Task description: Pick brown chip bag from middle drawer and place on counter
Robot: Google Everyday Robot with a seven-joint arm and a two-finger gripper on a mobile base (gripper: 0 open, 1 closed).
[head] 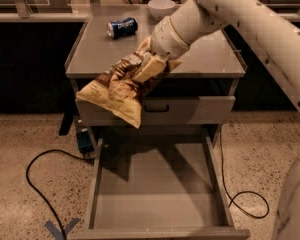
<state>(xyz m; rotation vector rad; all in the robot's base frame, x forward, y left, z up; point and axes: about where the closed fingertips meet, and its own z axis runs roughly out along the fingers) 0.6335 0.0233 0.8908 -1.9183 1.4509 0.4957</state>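
The brown chip bag (119,89) hangs in the air in front of the cabinet, at the height of the counter's front edge, tilted down to the left. My gripper (151,68) is shut on its upper right end. The middle drawer (157,189) is pulled out wide below, its flat grey floor bare. The counter (105,51) is the grey top of the cabinet, just behind the bag.
A dented blue soda can (121,27) lies on the counter at the back left, a white bowl (161,7) at the back edge. The top drawer front with a dark handle (156,108) is shut. A black cable (37,179) and a blue box (84,140) lie on the floor at left.
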